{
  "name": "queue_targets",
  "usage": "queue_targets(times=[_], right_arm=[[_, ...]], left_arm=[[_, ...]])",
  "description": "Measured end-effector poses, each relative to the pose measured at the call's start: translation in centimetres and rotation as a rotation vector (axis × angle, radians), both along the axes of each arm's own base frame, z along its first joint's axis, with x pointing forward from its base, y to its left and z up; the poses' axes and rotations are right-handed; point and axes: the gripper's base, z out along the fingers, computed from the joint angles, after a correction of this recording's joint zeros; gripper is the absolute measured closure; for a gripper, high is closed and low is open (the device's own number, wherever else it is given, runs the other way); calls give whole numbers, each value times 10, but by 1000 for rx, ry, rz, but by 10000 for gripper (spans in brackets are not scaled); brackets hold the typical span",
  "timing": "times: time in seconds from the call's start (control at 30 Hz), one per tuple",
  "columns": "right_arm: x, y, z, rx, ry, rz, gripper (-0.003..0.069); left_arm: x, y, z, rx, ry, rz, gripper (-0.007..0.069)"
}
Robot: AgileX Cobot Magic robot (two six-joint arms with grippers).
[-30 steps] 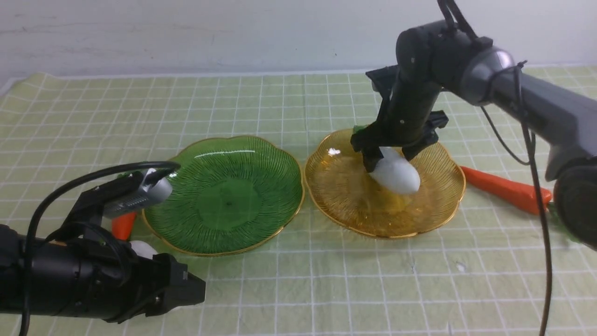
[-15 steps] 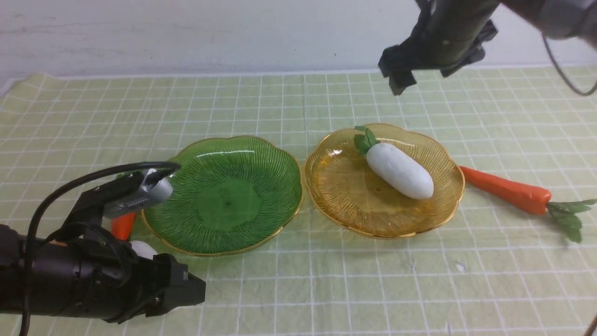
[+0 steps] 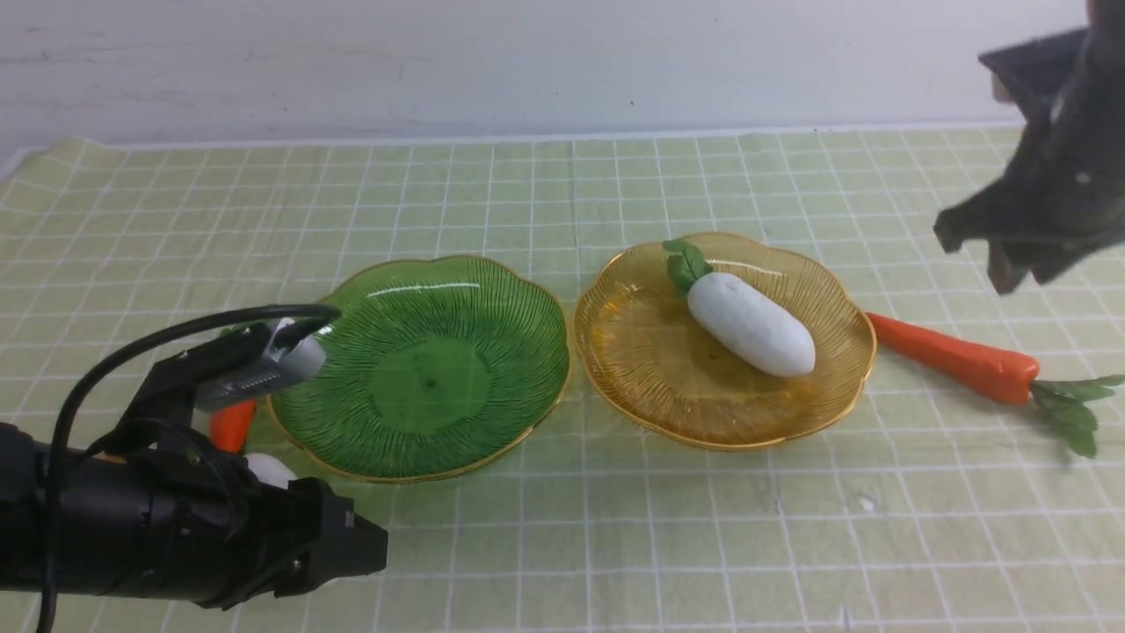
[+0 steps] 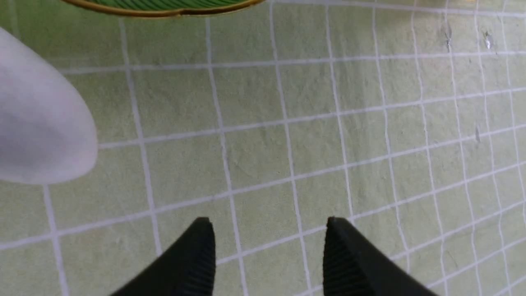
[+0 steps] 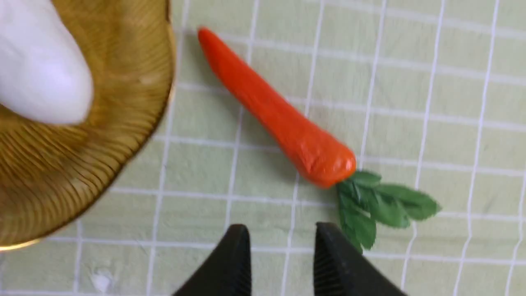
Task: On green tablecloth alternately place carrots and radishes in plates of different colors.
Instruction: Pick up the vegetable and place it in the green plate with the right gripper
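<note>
Centrally, matte oblong radish on ribbed amber plate; left hand, right hand: fingers apart.

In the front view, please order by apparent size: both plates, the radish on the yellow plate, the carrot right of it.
1. green plate and amber plate: alike, not ranked.
2. carrot: longer, counting leaves.
3. radish: shorter but thicker; close call.

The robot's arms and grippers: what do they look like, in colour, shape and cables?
Both arms look black. The left arm is a thick matte cylinder with a black cable arching over it and a silver-grey module on top. The left gripper and right gripper each have two black tapered fingers with finely ribbed inner faces. No markings are legible.
</note>
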Motion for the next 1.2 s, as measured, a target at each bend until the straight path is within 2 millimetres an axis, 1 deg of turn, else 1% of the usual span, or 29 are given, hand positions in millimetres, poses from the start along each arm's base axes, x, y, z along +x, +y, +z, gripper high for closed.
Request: queue_targets(times=[0.1, 0.23, 0.27, 0.33, 0.37, 0.4, 0.43, 0.5, 0.53, 0.63, 0.7, 0.73, 0.77, 0.8, 0.83, 0.87, 0.9, 0.93, 1.0, 1.2], right_arm=[[4, -11, -24, -2, 66, -31, 640], [13, -15, -47, -37, 117, -15, 667], [14, -16, -49, -42, 123, -13, 667], [18, -16, -62, -59, 153, 8, 662], [19, -16, -64, -62, 155, 12, 660], [21, -17, -72, -70, 163, 26, 638], [22, -17, -73, -70, 165, 28, 631], [24, -16, -78, -69, 162, 34, 573], [25, -16, -78, -68, 161, 34, 573], [29, -15, -77, -63, 108, 46, 426], [31, -15, -77, -61, 88, 50, 351], [32, -15, -77, -60, 75, 53, 289], [32, -15, -77, -59, 74, 53, 281], [33, -15, -77, -59, 70, 54, 249], [33, -15, -76, -59, 65, 55, 193], [33, -15, -76, -60, 63, 56, 160], [34, -15, -76, -62, 62, 57, 155], [34, -16, -76, -70, 56, 61, 132], [35, -16, -76, -80, 45, 68, 111], [41, -16, -74, -88, -17, 86, 104]], left_arm=[[0, 0, 0, 0, 0, 0, 293], [0, 0, 0, 0, 0, 0, 293], [0, 0, 0, 0, 0, 0, 293], [0, 0, 0, -1, 3, -3, 293], [0, 0, 0, -1, 4, -3, 293], [-1, -1, 0, -4, 12, -10, 293], [-1, -1, 0, -4, 12, -10, 293], [-2, -1, 0, -5, 15, -13, 293], [-2, -1, 0, -5, 15, -13, 293], [-2, -1, 0, -6, 16, -14, 293], [-2, -1, 0, -6, 16, -14, 293], [-2, -1, 0, -6, 16, -14, 293], [-2, -1, 0, -6, 16, -14, 293], [-2, -1, 0, -6, 16, -14, 293], [-2, -1, 0, -6, 16, -14, 293], [-2, -1, 0, -6, 16, -14, 293], [-2, -1, 0, -6, 16, -14, 293], [-2, -1, 0, -6, 17, -13, 293], [-1, -1, 1, -9, 16, -9, 293], [7, -2, 15, -16, -31, -10, 293]])
